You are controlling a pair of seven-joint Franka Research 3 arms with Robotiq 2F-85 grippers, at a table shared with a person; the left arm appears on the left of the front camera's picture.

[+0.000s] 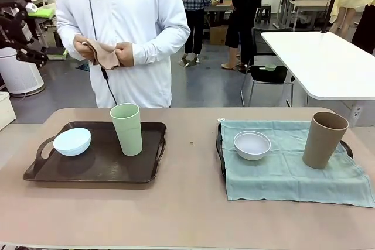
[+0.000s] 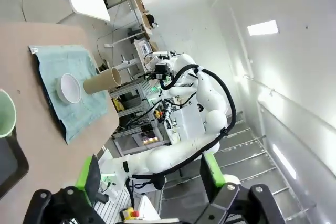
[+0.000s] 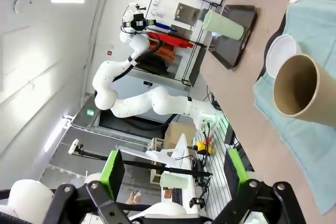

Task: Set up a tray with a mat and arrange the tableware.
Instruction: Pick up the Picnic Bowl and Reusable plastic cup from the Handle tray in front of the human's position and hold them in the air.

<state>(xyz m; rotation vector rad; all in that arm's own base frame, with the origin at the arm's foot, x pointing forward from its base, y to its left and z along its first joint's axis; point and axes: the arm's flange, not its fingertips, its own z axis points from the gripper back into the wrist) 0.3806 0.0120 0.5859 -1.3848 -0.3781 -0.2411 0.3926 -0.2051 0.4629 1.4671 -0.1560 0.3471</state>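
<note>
On the table [image 1: 187, 215], a bare dark tray [image 1: 99, 168] at the left carries the green tumbler [image 1: 127, 128] and blue bowl [image 1: 72, 141]. The right tray [image 1: 219, 147], draped with a teal cloth [image 1: 287, 174], carries the brown tumbler [image 1: 324, 139] and white bowl [image 1: 252, 144]. The left claw [image 2: 151, 176] and right claw [image 3: 174, 172] gape wide, empty.

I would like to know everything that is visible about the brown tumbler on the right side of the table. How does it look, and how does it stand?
The brown tumbler is tall and has no handle. It is tan-brown with a matte surface, perhaps plastic, and narrows slightly toward its base. It stands upright with its mouth open upward, and the right wrist view shows that the inside looks empty. It rests on the pale teal cloth that covers the dark tray, near the far right corner. It is to the right of the greyish-white bowl and apart from it. Only the cloth touches it.
</note>
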